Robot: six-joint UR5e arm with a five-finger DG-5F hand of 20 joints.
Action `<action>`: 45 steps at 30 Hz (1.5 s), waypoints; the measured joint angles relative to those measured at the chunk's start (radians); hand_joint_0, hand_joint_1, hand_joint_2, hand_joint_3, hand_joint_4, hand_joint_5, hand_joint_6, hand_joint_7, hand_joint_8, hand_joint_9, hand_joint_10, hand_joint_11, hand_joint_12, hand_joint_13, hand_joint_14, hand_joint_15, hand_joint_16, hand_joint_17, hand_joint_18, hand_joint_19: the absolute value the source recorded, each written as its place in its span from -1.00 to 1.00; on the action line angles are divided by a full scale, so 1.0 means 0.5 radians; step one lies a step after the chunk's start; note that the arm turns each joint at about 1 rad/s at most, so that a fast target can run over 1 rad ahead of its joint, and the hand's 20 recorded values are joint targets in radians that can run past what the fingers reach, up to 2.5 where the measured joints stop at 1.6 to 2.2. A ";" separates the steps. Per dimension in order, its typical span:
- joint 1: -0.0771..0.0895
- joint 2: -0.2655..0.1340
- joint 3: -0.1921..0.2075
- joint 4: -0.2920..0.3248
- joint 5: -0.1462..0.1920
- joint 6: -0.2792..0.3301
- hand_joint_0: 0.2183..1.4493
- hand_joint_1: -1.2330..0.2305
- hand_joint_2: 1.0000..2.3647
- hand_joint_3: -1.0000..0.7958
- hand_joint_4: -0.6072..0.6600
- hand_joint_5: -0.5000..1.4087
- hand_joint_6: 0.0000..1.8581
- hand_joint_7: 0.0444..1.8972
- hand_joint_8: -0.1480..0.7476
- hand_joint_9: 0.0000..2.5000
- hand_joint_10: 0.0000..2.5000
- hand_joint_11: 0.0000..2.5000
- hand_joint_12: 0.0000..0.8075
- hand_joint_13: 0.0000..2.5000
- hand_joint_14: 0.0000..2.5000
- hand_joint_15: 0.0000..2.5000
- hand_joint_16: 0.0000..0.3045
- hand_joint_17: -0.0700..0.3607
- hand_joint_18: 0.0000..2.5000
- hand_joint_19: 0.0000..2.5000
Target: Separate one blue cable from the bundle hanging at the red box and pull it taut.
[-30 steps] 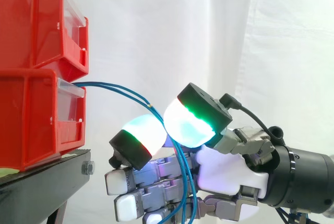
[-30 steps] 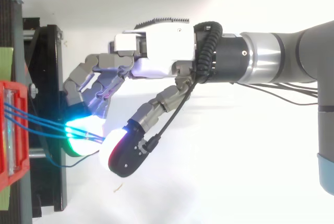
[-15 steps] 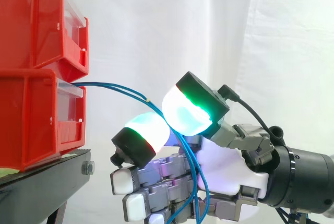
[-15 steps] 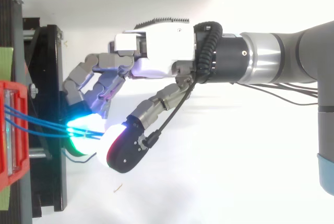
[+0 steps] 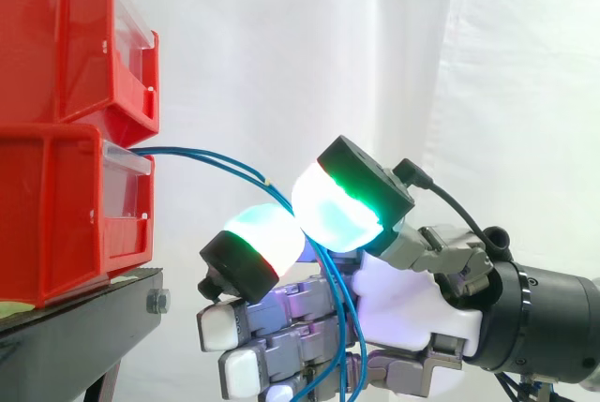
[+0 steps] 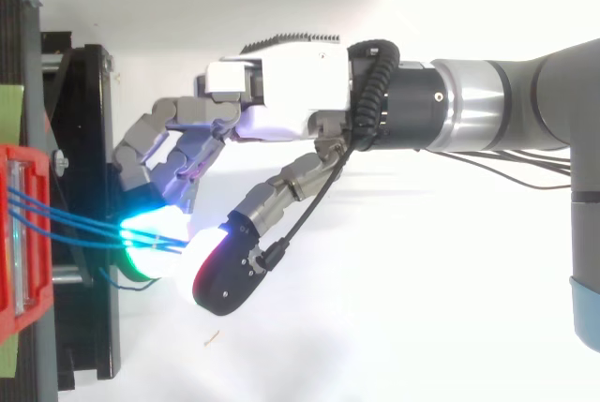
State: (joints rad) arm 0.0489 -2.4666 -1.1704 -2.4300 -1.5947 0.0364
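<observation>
A white curtain (image 5: 309,55) hangs in soft vertical folds across the whole back, brightly and evenly lit, and at the lower left is a black stand (image 5: 84,336) with a bolt (image 5: 157,302) at its corner, above a pale surface (image 6: 403,327) washed in glare.

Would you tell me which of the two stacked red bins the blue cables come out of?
The lower red bin: the blue cables emerge from its front top edge; the upper red bin has no cable.
</observation>
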 measured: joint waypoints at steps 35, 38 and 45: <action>-0.005 0.000 0.000 0.004 -0.003 -0.033 -0.58 -0.22 -1.00 -0.44 0.24 -0.59 -0.11 0.04 0.23 -0.22 -0.99 -0.58 -0.03 -0.19 -0.99 -0.64 -0.72 -0.22 -0.25 -0.59; -0.007 0.000 0.000 0.008 -0.004 -0.033 -0.49 -0.11 -1.00 -0.44 0.22 -0.59 -0.13 0.10 0.20 -0.22 -0.99 -0.57 -0.07 -0.20 -0.99 -0.63 -0.74 -0.26 -0.28 -0.56; -0.009 0.000 0.000 0.012 -0.002 -0.033 -0.36 -0.28 -0.98 -0.24 0.17 -0.61 -0.09 0.17 0.20 -0.25 -0.99 -0.56 -0.06 -0.22 -0.99 -0.62 -0.74 -0.26 -0.29 -0.54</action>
State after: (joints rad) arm 0.0446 -2.4667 -1.1704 -2.4239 -1.5959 0.0199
